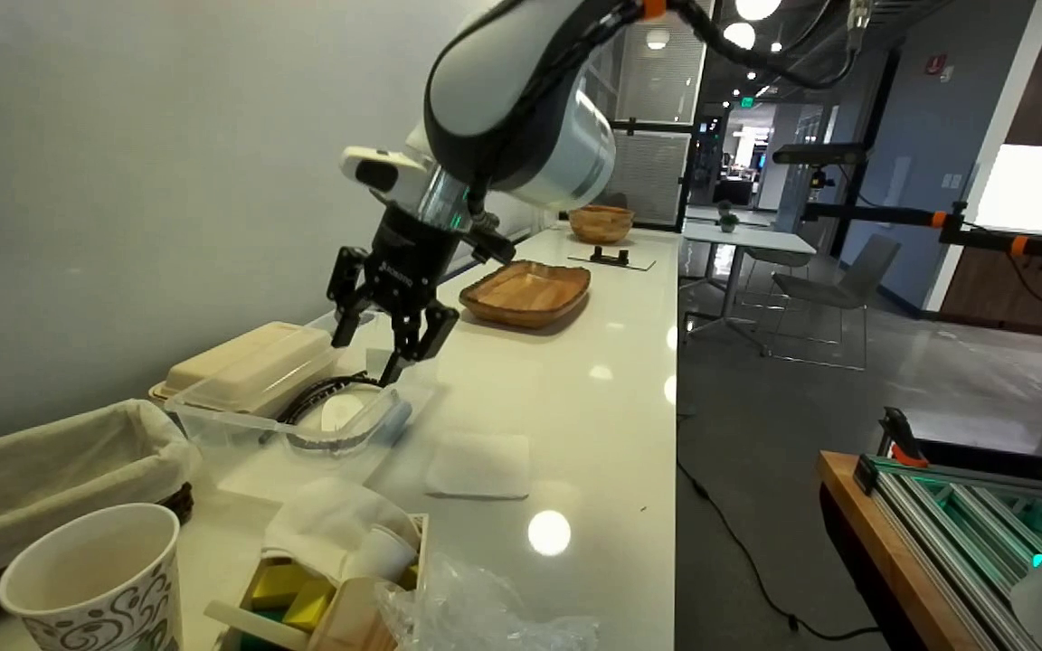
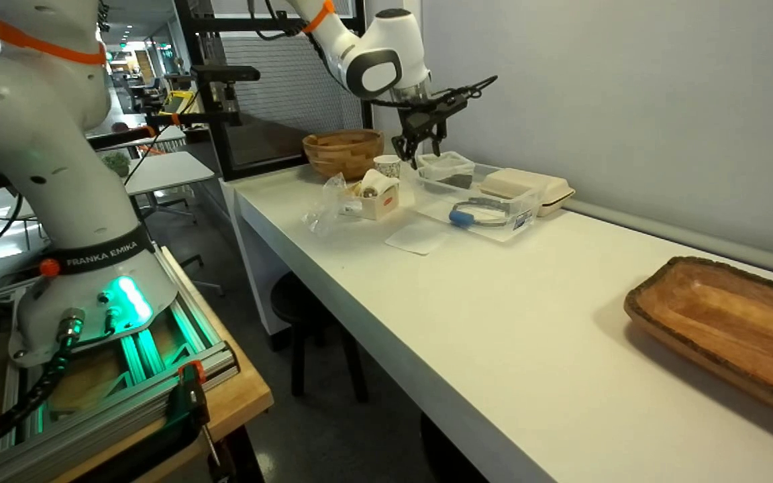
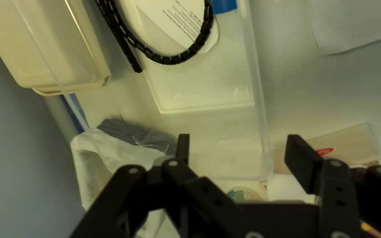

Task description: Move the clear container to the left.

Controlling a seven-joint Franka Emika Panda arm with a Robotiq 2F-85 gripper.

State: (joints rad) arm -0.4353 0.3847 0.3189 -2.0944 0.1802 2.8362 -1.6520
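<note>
The clear container is a wide see-through rectangular plastic bin. It stands on the white table in both exterior views [image 1: 241, 443] [image 2: 532, 206], and its side wall shows in the wrist view [image 3: 258, 89]. Inside lie a black segmented cable loop [image 3: 164, 59], a blue piece [image 3: 223, 5] and a white labelled item [image 3: 174, 23]. My gripper [image 3: 238, 148] is open and empty, fingers pointing down, above the bin's end nearest the cup and basket. The gripper also shows in both exterior views [image 1: 365, 354] [image 2: 425, 157]. A corner of the bin shows between the fingers in the wrist view. I see no contact.
A beige takeout tray [image 1: 241, 362] sits beside the bin along the wall. A lined basket [image 1: 51, 479], paper cup [image 1: 87, 579], filled box [image 1: 331, 588] and plastic bag [image 1: 494, 606] crowd the gripper's end. A white sheet [image 2: 417, 239] and wooden tray [image 2: 729, 322] lie on the table.
</note>
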